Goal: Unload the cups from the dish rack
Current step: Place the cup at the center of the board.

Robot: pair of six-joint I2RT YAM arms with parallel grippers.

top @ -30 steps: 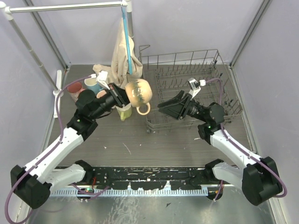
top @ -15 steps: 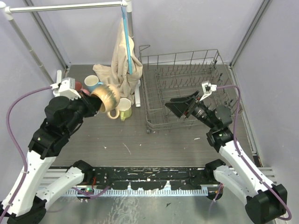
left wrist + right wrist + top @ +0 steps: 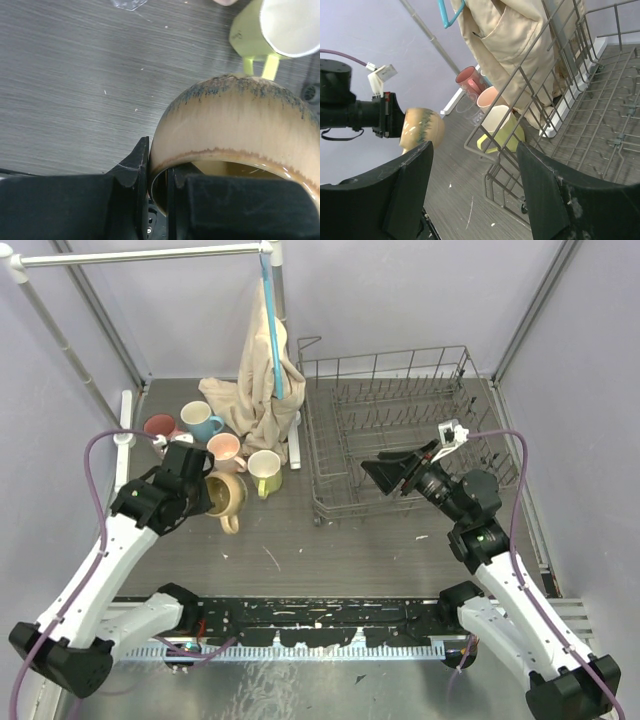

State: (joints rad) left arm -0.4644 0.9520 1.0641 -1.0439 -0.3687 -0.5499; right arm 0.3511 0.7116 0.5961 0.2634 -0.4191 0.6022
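Observation:
My left gripper (image 3: 203,494) is shut on the rim of the tan mug (image 3: 226,496), one finger inside and one outside; the wrist view shows this grip (image 3: 159,186) on the mug (image 3: 235,125). I hold it tilted, low over the table, just in front of the yellow-green mug (image 3: 265,471). The pink mug (image 3: 227,449), light blue mug (image 3: 200,420), salmon mug (image 3: 158,426) and a clear glass (image 3: 470,107) stand behind. The grey wire dish rack (image 3: 400,420) shows no cups inside. My right gripper (image 3: 385,470) is open and empty above the rack's front left part.
A beige cloth (image 3: 262,400) hangs from a rail on a blue hanger beside the rack's left wall. Purple walls close in the table on three sides. The rack's front left corner (image 3: 487,150) lies to the left of my right gripper (image 3: 475,165).
My left arm has swung left and down with the tan mug, from beside the rack to in front of the mug group. My right gripper has drawn back slightly to the right.

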